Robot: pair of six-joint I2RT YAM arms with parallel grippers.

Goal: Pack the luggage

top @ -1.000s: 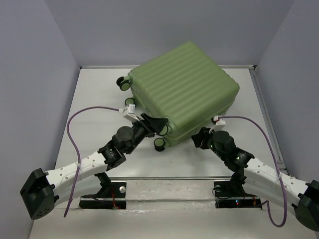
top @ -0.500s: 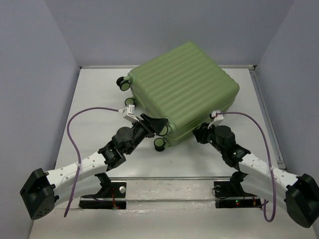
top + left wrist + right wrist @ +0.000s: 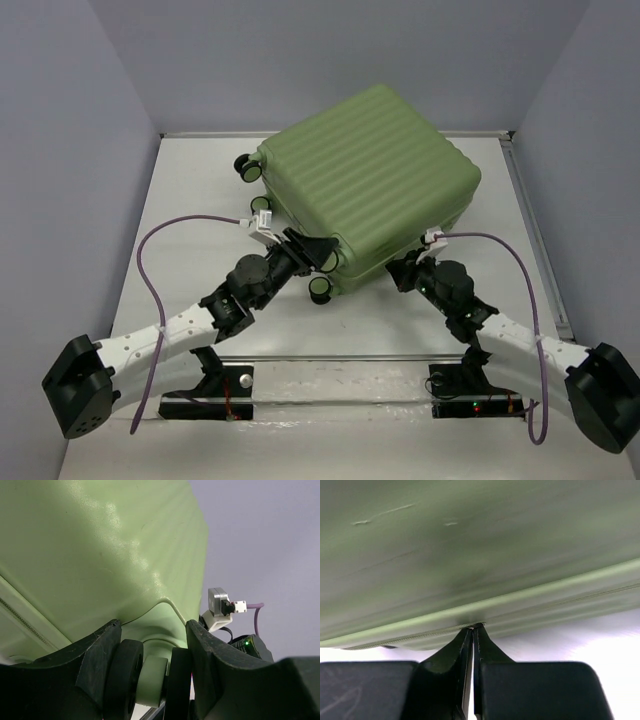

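Top view: the luggage (image 3: 365, 185), a light-green hard shell with rounded corners and parallel raised ribs, is being shown lying flat and turned at an angle on the far half of the pale, smooth table (image 3: 200, 190). Its far corner is sitting close to the back wall, and its right corner is reaching near the table's right edge. Open tabletop is being left at the left and along the near side between the two arms. A black-and-green far wheel (image 3: 245, 167) is projecting from the left corner.

Left wrist view: the glossy shell (image 3: 100, 545) is being seen from below, with a zip line running along its lower edge. The left gripper (image 3: 152, 630) is being held around a caster wheel (image 3: 152, 677); its black fingers (image 3: 100, 655) are lying against the wheel's two dark discs, so the wheel is being grasped.

Right wrist view: the right gripper (image 3: 472, 632) is being pressed clenched, fingertips together, at the seam of the shell (image 3: 470, 545). Whether anything is being pinched between the tips cannot be told. Bright bare table is being shown beneath the shell's edge.
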